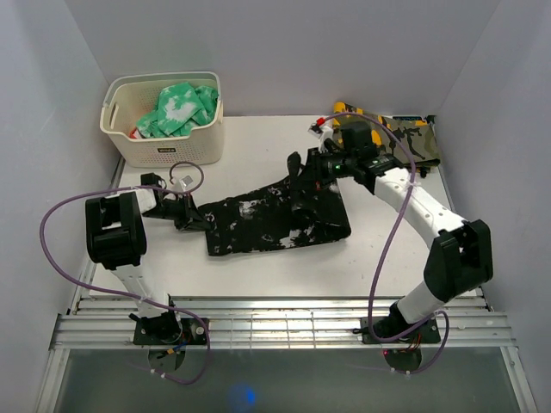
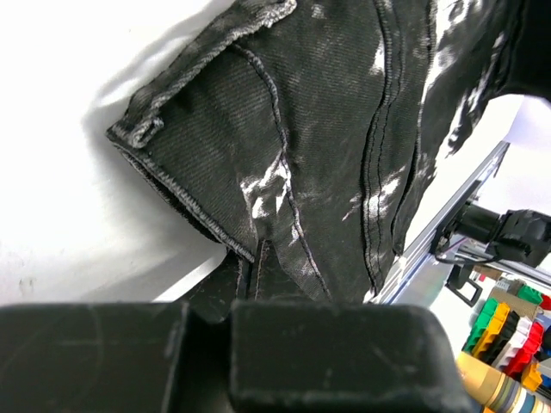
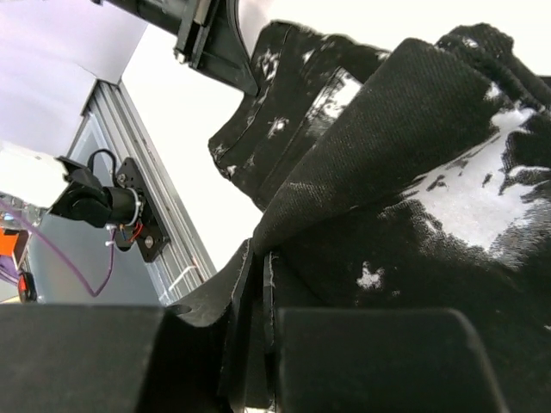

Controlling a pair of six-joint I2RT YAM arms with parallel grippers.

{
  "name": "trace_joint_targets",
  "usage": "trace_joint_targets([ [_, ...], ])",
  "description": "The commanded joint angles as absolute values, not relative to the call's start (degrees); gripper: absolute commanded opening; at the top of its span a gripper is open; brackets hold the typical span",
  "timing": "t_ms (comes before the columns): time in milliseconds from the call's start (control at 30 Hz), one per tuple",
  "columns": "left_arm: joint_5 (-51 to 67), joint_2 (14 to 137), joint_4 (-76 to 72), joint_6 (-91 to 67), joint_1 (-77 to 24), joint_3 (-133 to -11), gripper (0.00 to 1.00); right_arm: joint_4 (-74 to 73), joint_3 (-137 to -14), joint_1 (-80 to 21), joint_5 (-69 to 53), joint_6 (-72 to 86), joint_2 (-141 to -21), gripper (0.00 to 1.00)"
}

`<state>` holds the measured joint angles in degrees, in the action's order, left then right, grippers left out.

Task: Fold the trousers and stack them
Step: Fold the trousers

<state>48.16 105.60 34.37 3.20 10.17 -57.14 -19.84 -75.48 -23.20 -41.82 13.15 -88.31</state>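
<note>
The black trousers [image 1: 275,224] with white speckles lie across the middle of the table, partly folded. My left gripper [image 1: 196,220] sits at their left end. In the left wrist view it [image 2: 245,288] is shut on the stitched edge of the trousers [image 2: 327,146]. My right gripper [image 1: 303,170] holds a lifted fold a little right of the middle of the cloth. Seen from the right wrist, its jaws [image 3: 263,271] are pinched shut on a fold of the trousers [image 3: 413,198], which bunches up over them.
A cream basket [image 1: 164,146] at the back left holds a green-and-white garment [image 1: 181,107]. A camouflage garment [image 1: 411,138] lies at the back right. A metal rail [image 1: 275,323] runs along the table's near edge.
</note>
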Motion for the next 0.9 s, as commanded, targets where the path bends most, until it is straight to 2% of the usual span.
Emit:
trace_joint_targets([
  [0,52.91,104.77,30.06,0.62,9.14,-56.43,0.00,-12.57,-77.16,-28.63,-34.64,18.28,-90.87,0.08],
  [533,54.41,103.45,23.73,-4.66,8.35,-50.80,0.00,-1.50,-79.98,-41.83,-30.15,28.47,-104.93,0.08],
  [867,54.67,101.87,22.15,-5.10,7.38,-48.96,0.00,-1.85,-84.90,-46.84,-28.13,31.81,-111.18,0.08],
])
